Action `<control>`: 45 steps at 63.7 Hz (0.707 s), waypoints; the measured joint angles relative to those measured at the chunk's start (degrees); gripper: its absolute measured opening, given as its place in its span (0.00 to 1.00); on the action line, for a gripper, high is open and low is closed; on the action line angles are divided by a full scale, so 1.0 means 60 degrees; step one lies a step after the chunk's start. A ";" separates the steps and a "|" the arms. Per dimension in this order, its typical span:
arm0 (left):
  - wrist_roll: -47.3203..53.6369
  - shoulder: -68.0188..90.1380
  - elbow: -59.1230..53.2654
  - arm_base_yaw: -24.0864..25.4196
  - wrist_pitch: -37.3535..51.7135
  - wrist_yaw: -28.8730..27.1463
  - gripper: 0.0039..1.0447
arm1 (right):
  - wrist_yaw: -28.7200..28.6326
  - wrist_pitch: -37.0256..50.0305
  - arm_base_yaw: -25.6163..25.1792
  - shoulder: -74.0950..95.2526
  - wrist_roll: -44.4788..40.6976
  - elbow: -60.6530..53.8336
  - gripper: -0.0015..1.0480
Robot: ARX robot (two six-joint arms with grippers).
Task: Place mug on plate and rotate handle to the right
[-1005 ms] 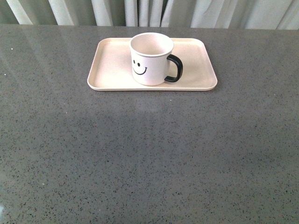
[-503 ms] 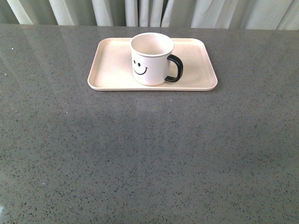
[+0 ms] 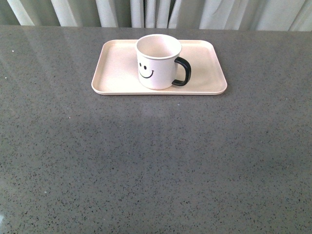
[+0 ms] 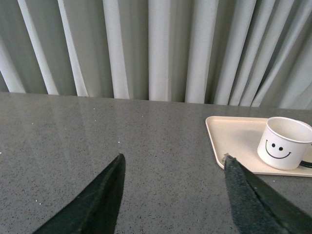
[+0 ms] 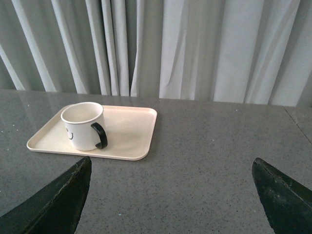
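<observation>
Mug [image 3: 158, 62] upright mid plate [image 3: 117, 68], handle [image 3: 182, 71] right; left gripper [image 4: 173, 156] and right gripper [image 5: 171, 160] gape empty, well clear.

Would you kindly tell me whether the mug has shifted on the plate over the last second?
No. The mug sits at the same spot on the plate, its handle pointing right as before.

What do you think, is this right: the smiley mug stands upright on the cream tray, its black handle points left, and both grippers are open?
Not quite. The handle points right, not left, as the front view shows. The rest holds: the mug stands upright on the plate, and the left gripper and right gripper are open.
</observation>
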 joint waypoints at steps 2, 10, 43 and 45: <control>0.0000 0.0000 0.0000 0.0000 0.0000 0.0000 0.66 | 0.0000 0.0000 0.0000 0.0000 0.0000 0.0000 0.91; 0.0011 0.0000 0.0000 0.0000 0.0000 0.0000 0.93 | 0.0000 0.0000 0.0000 0.0000 0.0000 0.0000 0.91; 0.0025 -0.0004 0.0000 0.0004 0.0000 -0.0004 0.91 | -0.7431 -0.2310 -0.2874 0.7730 -0.3391 0.3880 0.91; 0.0025 -0.0004 0.0000 0.0004 0.0000 0.0000 0.91 | -0.7260 -0.1767 -0.2845 0.8138 -0.3355 0.4058 0.91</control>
